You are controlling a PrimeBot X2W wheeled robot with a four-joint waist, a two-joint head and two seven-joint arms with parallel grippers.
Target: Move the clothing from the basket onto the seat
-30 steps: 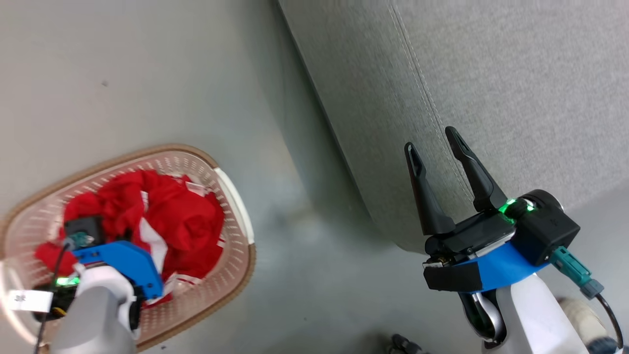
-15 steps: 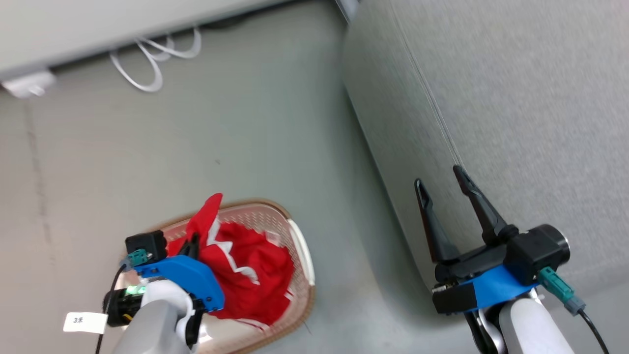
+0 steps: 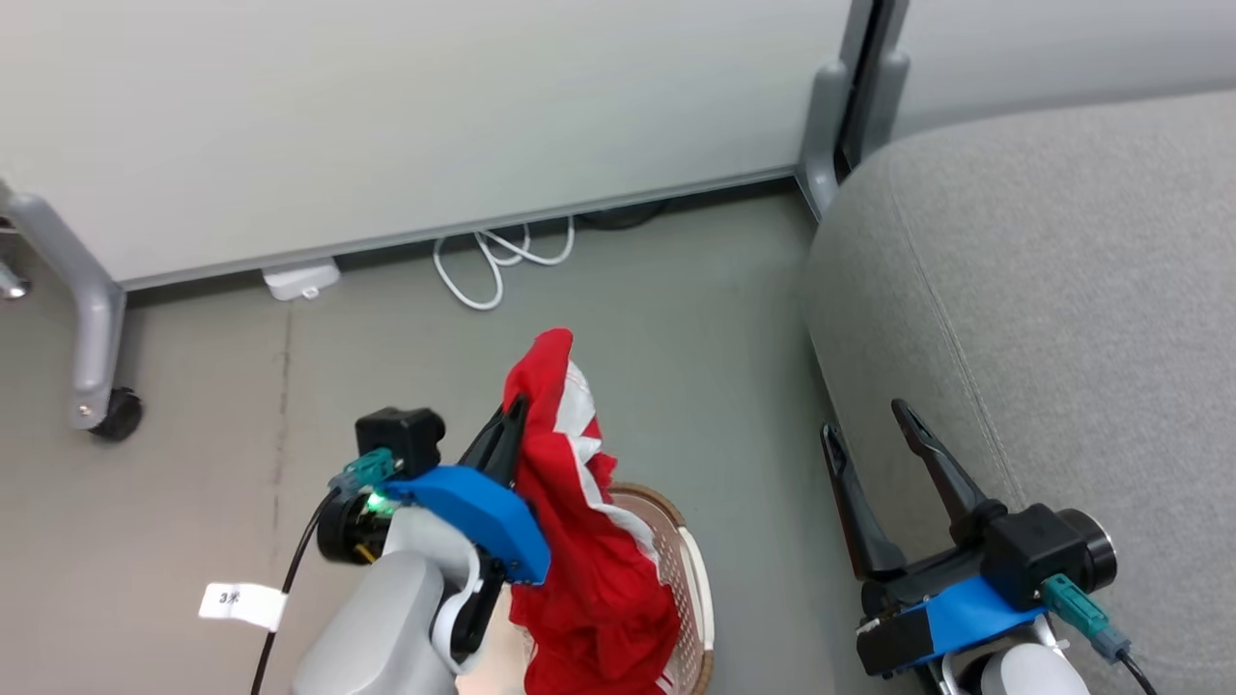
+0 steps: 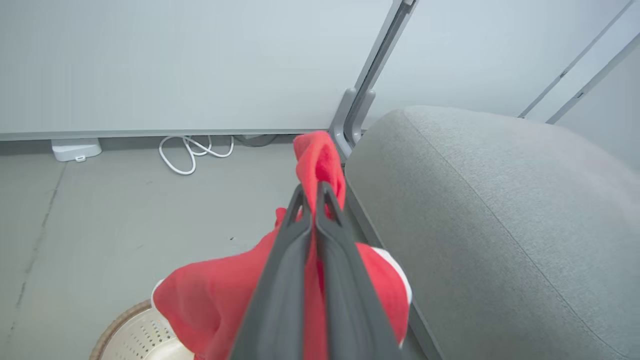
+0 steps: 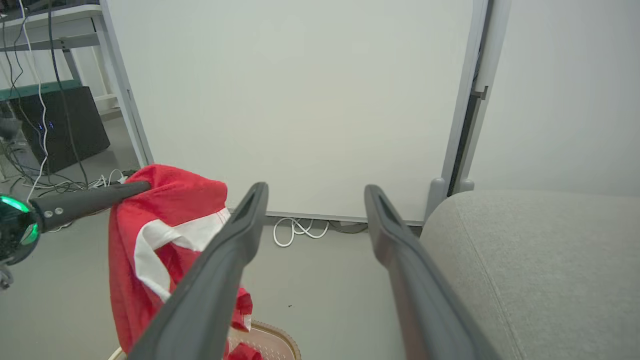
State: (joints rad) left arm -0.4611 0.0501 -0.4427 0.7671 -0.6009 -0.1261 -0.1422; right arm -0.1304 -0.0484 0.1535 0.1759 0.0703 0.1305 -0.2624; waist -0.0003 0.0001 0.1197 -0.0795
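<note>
My left gripper is shut on the red clothing, holding it up above the basket, whose rim peeks out under the hanging fabric. In the left wrist view the closed fingers pinch a fold of the clothing, with the basket below. The right wrist view shows the clothing hanging from the left gripper. My right gripper stands open and empty beside the grey seat. A second garment cannot be told apart.
A white partition panel on castor legs stands behind the basket. A coiled white cable and a small white box lie on the grey floor at its foot. A black case stands far left.
The head camera has tilted up, so the whole picture shifted. My left gripper has lifted the red clothing out of the basket and higher. The right gripper stays open.
</note>
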